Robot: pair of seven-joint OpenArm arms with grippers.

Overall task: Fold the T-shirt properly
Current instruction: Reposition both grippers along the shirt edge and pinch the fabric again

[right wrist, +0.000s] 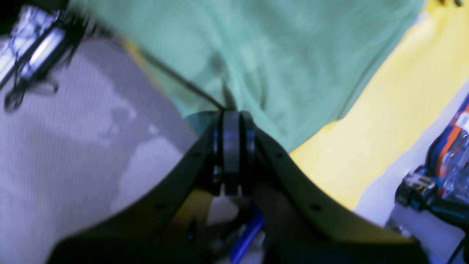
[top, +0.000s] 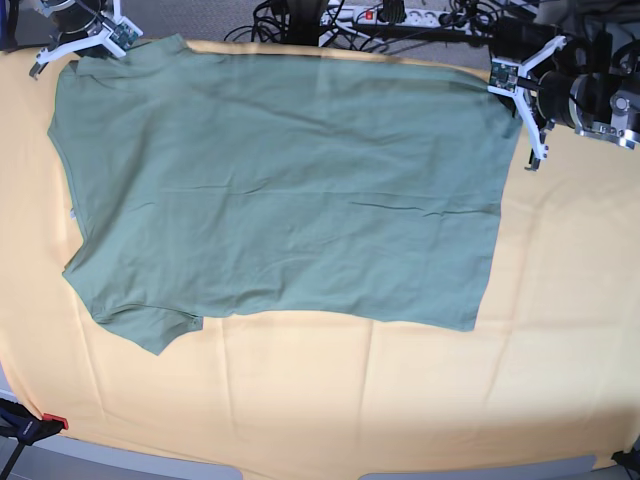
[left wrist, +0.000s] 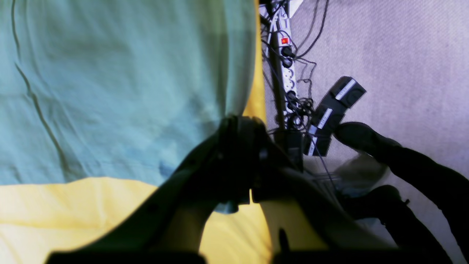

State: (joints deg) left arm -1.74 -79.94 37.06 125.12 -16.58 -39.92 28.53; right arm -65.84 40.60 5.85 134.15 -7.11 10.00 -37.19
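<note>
T-shirt (left wrist: 110, 84) fabric fills the upper left of the left wrist view, and the left gripper (left wrist: 242, 161) is clamped on its corner at the edge of the yellow table cloth (left wrist: 73, 205). In the right wrist view, the right gripper (right wrist: 232, 146) pinches another edge, cloth fanning away ahead. From the base view, the shirt is held up by its far side, long axis running between both arms along the far edge.

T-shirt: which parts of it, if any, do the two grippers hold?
Each pinches a far-edge corner of the T-shirt: left gripper the hem end, right gripper the sleeve end.
</note>
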